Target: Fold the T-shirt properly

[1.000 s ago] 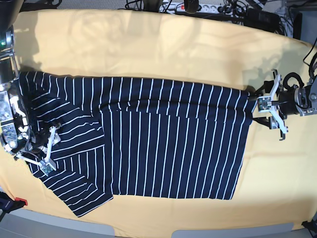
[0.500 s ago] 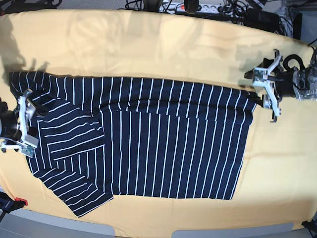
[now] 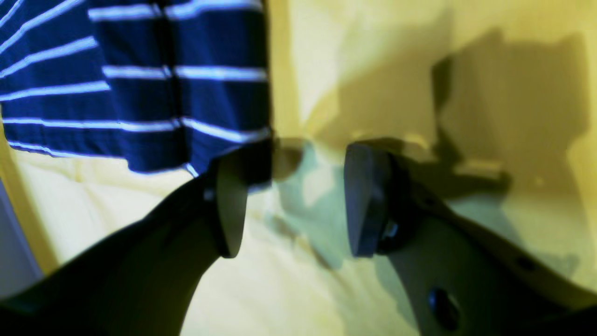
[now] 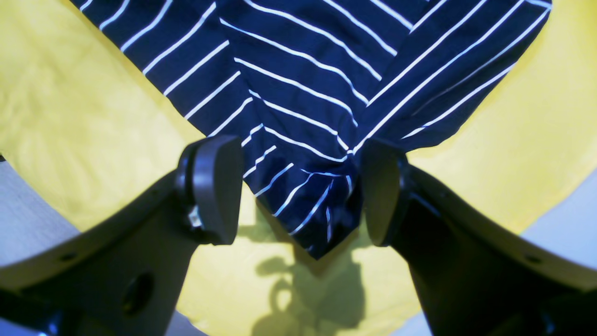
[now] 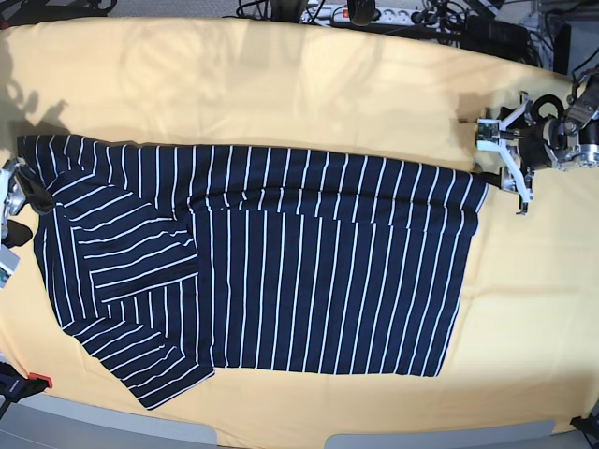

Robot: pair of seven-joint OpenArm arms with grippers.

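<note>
Navy cloth with thin white stripes: T-shirt [image 5: 281,262] lies flat on yellow table cover [image 5: 281,84], one long edge already folded over. Left gripper [image 5: 505,161] part open, empty, just beside hem corner. Right gripper [image 5: 7,220] wide open, empty, well above sleeve end. Judgement: pinch both layers at matching corners, lift evenly. Cables [image 5: 402,14] beyond far edge – nothing in the way.

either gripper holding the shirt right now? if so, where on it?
Nothing is held. The left gripper is open beside the T-shirt hem corner; the right gripper is open, its jaws well above a shirt corner.
</note>
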